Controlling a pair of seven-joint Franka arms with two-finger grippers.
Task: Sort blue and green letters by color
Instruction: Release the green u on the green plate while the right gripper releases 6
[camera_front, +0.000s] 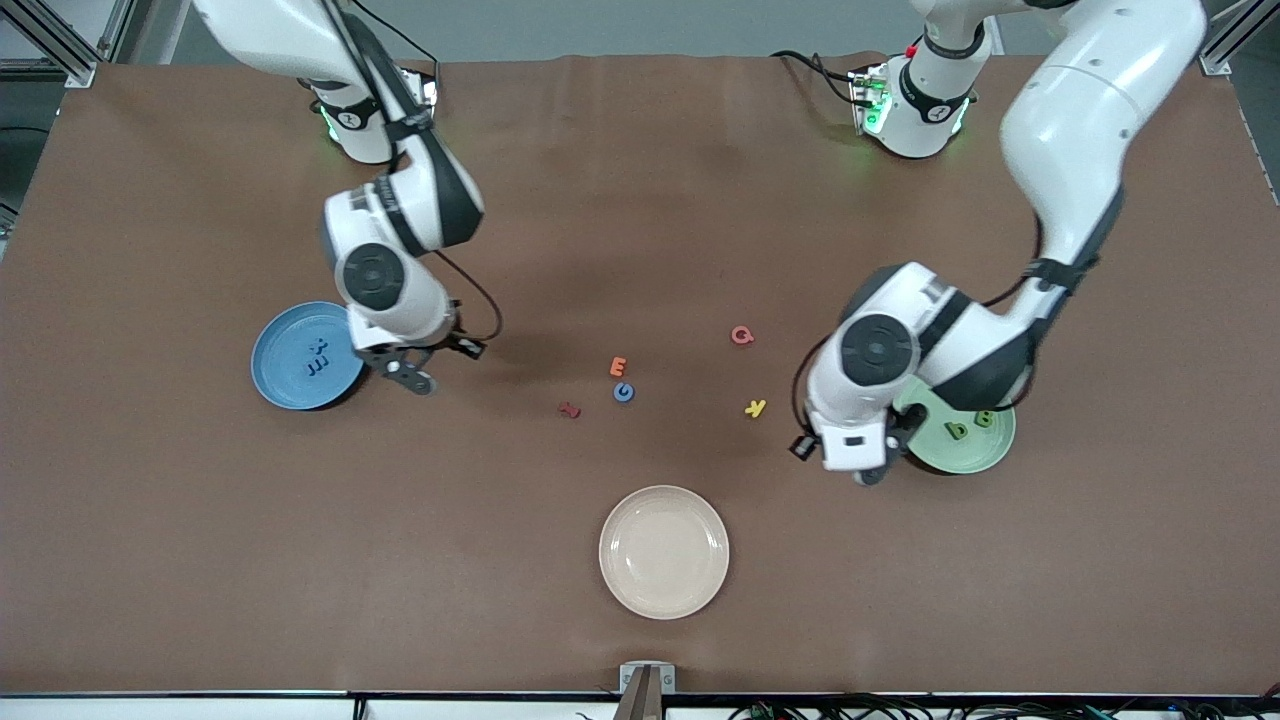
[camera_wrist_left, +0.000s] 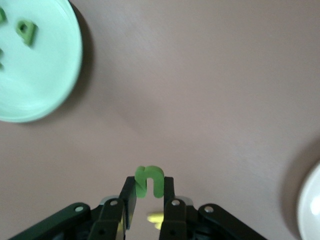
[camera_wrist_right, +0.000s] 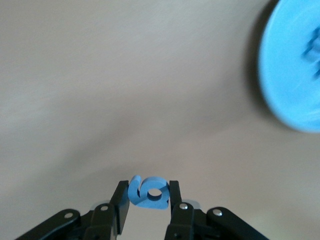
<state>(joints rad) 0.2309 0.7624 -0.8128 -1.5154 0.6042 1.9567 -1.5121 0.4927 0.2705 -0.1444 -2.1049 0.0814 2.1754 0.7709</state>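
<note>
- My left gripper (camera_wrist_left: 149, 197) is clenched on a green letter u (camera_wrist_left: 149, 181); I see it pinched between the two fingers, up in the air over bare bench just beside the green plate (camera_front: 975, 455).
- That green plate sits toward the left arm's end of the bench and carries three green letters (camera_front: 970, 425) that I can see.
- My right gripper (camera_wrist_right: 149, 200) is grasping a blue letter g (camera_wrist_right: 149, 192), held over the bench right beside the blue plate (camera_front: 285, 375).
- The blue plate lies toward the right arm's end of the bench, with two dark blue letters (camera_front: 317, 358) on it.
- One blue G (camera_front: 623, 392) lies loose near the middle of the bench, just beside the orange E (camera_front: 618, 366).
- Also loose mid-bench: a pink-red Q (camera_front: 741, 335), a yellow K (camera_front: 755, 407), a dark red piece (camera_front: 569, 409).
- A cream plate (camera_front: 664, 600) sits near the bench's front-camera edge, around its middle.
</note>
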